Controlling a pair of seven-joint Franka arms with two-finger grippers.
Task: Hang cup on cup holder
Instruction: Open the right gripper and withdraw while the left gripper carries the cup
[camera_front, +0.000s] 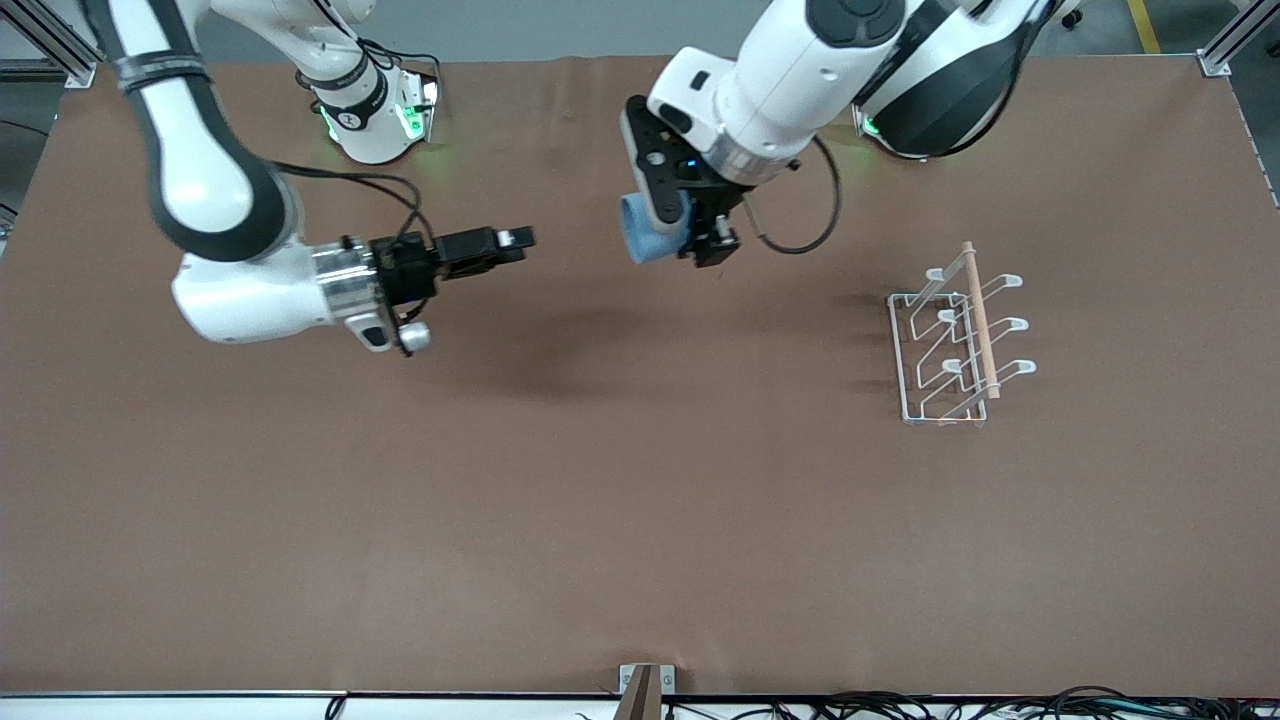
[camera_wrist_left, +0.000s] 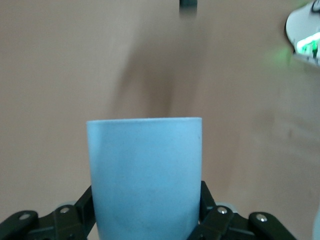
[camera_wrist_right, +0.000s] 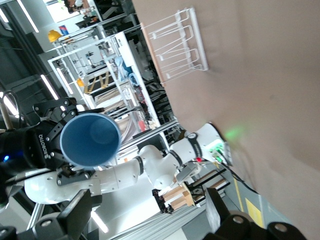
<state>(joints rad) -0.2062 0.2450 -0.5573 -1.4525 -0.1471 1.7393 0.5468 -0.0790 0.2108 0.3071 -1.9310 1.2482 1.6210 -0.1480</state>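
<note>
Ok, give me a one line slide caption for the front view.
Left gripper holds the light-blue cup above the table, the open right gripper alongside, the cup holder still empty.

- We see the cup (camera_front: 648, 240) in plain light blue.
- We see the cup holder (camera_front: 945, 345) in white wire, its dowel (camera_front: 980, 320) pale wood.
- We see the table (camera_front: 600, 520) in plain brown.

Left claw (camera_front: 690, 235) clamped on the cup, raised mid-table; right claw (camera_front: 505, 245) spread open, level.
</note>
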